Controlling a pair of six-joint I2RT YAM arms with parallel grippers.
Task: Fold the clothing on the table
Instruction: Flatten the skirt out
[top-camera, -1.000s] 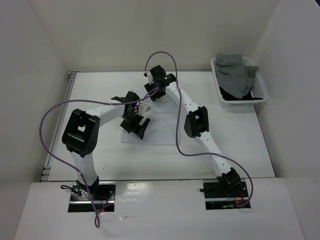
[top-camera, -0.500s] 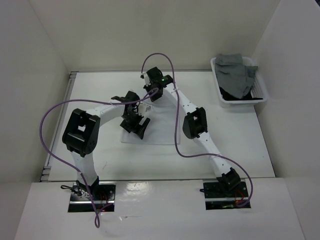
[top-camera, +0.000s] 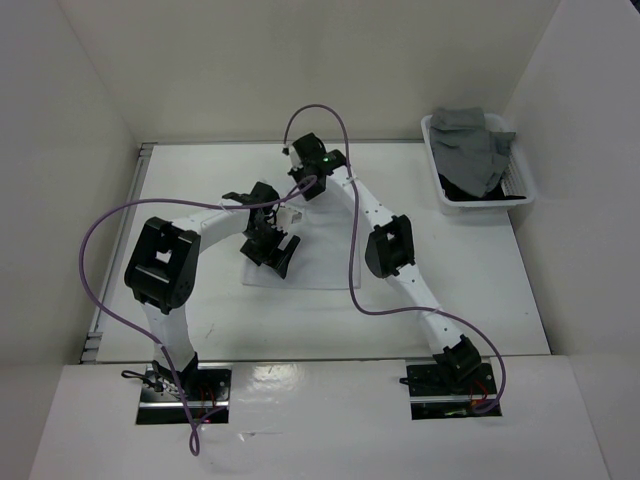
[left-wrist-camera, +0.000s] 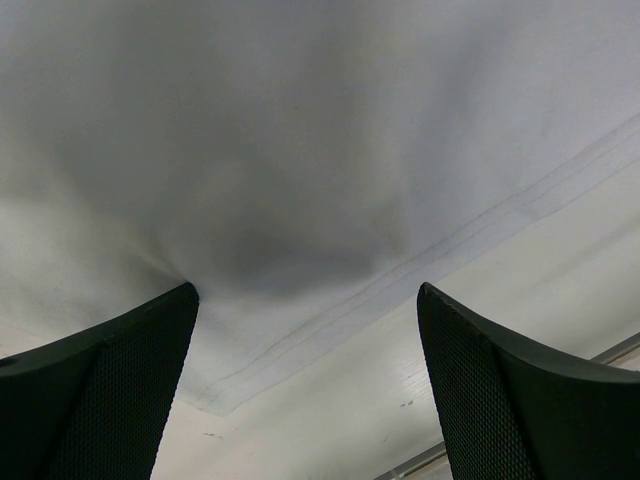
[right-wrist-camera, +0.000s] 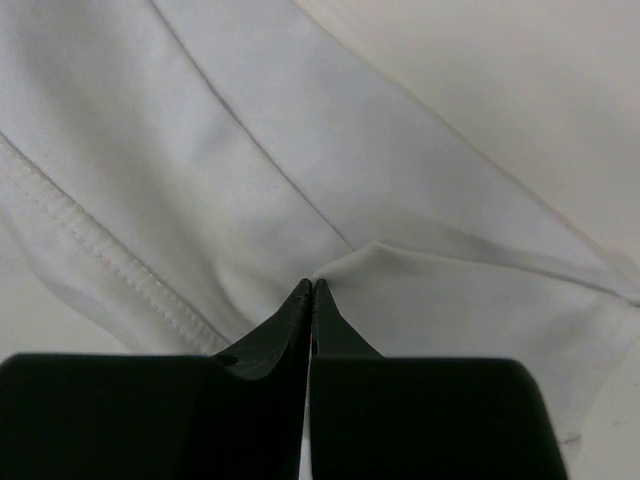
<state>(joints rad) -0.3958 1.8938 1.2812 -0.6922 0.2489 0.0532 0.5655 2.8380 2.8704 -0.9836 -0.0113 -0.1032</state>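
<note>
Since the white garment, flat mid-desk, is thin, light and limp, right hand is clenched on a pinched fold near its edge; left hand spread wide, holding nothing.

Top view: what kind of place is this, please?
Probably a robot test booth, not a home: plain white walls box in the table, the left arm and right arm are bolted at its edge, and a basket holds clothes.
</note>
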